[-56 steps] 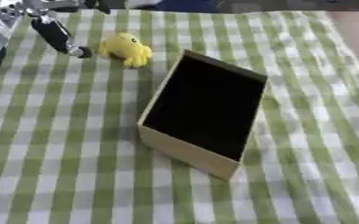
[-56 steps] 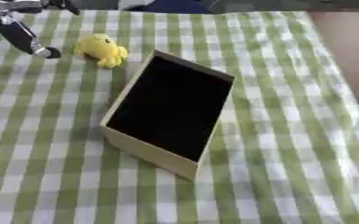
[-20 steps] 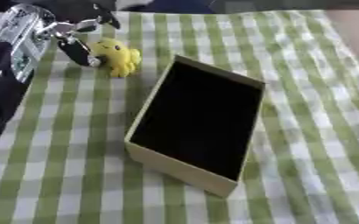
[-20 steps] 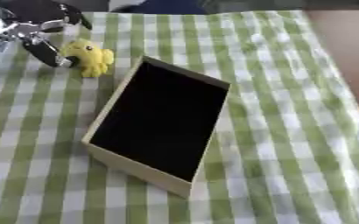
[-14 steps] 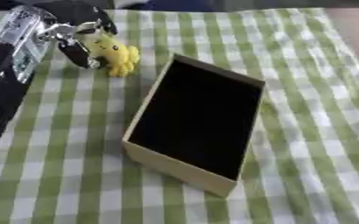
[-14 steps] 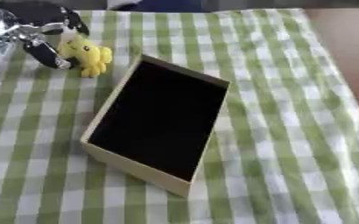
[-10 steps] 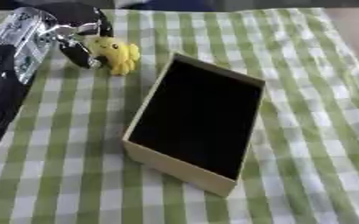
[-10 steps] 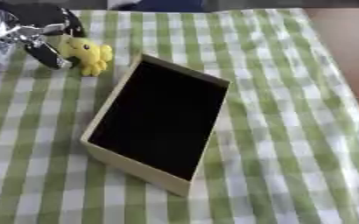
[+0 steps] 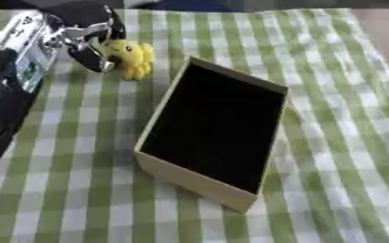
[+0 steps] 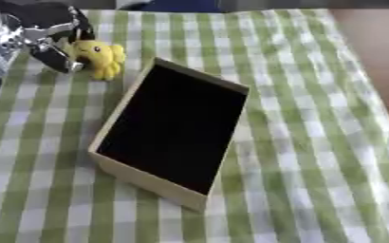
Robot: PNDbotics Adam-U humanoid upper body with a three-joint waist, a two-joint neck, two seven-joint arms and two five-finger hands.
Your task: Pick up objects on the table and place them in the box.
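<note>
A small yellow plush toy (image 9: pixel 134 56) lies on the green-and-white checked cloth at the far left. My left hand (image 9: pixel 75 34) comes in from the upper left. Its dark fingers close on the toy's left end. The thumb (image 9: pixel 88 56) lies against the toy's left side and hides part of it. The toy still rests on the cloth. An open cream box (image 9: pixel 194 178) with a dark inside stands askew in the middle, its far left corner close to the toy. My right hand shows in no view.
My left forearm (image 9: pixel 7 95), black and silver, covers the cloth along the left edge. The checked tablecloth (image 9: pixel 339 104) stretches right of the box, and a brown surface (image 10: pixel 380 42) lies beyond its right edge.
My left hand has moved right and down onto the yellow toy, and its fingers have closed around it. The camera has shifted slightly; the box has stayed put.
</note>
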